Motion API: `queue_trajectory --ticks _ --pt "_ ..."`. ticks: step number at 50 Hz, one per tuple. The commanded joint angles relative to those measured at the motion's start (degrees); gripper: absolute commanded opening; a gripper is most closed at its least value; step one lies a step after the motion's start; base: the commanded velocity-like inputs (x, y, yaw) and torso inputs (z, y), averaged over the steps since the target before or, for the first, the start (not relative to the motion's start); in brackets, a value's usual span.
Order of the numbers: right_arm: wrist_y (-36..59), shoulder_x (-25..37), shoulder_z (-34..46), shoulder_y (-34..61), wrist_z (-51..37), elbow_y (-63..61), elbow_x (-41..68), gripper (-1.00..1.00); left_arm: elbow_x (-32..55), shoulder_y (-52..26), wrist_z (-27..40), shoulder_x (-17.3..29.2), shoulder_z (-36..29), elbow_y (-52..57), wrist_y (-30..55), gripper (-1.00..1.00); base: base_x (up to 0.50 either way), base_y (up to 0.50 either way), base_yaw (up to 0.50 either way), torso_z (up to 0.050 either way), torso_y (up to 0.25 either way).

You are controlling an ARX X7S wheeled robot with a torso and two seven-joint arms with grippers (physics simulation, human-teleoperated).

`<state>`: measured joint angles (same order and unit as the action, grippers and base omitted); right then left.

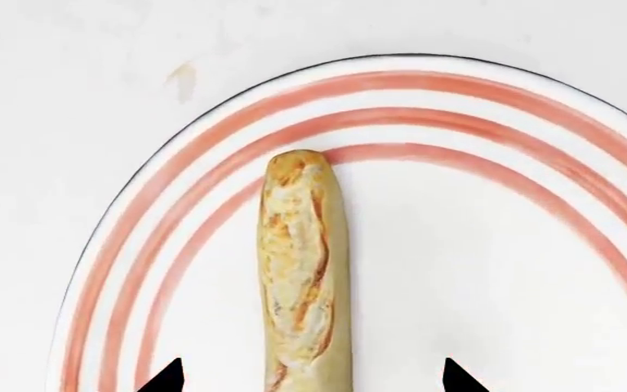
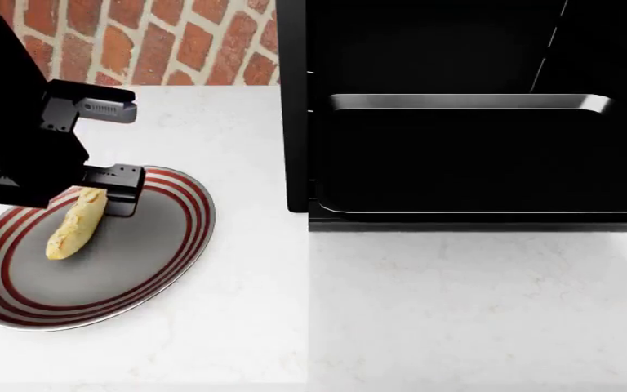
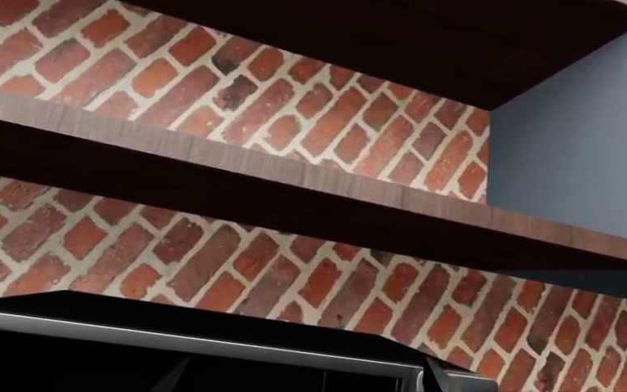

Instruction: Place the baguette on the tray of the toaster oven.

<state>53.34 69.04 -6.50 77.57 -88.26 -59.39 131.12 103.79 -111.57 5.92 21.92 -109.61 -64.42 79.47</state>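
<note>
The baguette (image 2: 75,224) lies on an oval grey plate with red rings (image 2: 161,269) at the left of the counter. My left gripper (image 2: 98,196) hangs over the loaf's far end. In the left wrist view the gripper (image 1: 313,377) is open, with one black fingertip on each side of the baguette (image 1: 303,269) and a clear gap to each. The toaster oven (image 2: 455,49) stands at the back right. The black tray (image 2: 477,163) sits inside it. My right gripper (image 3: 304,377) is open and empty, and does not show in the head view.
White counter (image 2: 444,310) stretches in front of the oven and to the right of the plate (image 1: 488,245). A brick wall (image 2: 161,41) is behind. The right wrist view shows wooden shelves (image 3: 237,180) on the brick wall above the oven's silver edge (image 3: 183,339).
</note>
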Motion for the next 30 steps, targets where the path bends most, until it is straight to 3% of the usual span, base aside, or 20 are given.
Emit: queue_trajectory --ticks 1,28,29,30 --pt "0.11 -0.39 0.58 -0.14 0.08 0.02 -0.57 1.00 0.45 1.06 1.01 0.42 0.12 0.19 -0.39 1.00 0.00 0.00 0.00 0.000 0.000" --pt "0.28 -0.65 0.93 -0.39 0.53 0.19 -1.35 1.00 -0.54 1.88 -0.51 0.35 -0.65 0.35 -1.08 1.00 0.00 0.00 0.00 0.000 0.000" --pt "0.29 -0.61 1.04 -0.30 0.48 0.18 -1.37 1.00 -0.53 1.87 -0.30 0.38 -0.66 0.46 -1.08 -1.00 0.00 0.00 0.00 0.000 0.000" --pt "0.24 -0.63 1.08 -0.26 0.47 0.17 -1.37 1.00 -0.57 1.86 -0.16 0.39 -0.70 0.55 -1.10 -1.00 0.00 0.00 0.00 0.000 0.000"
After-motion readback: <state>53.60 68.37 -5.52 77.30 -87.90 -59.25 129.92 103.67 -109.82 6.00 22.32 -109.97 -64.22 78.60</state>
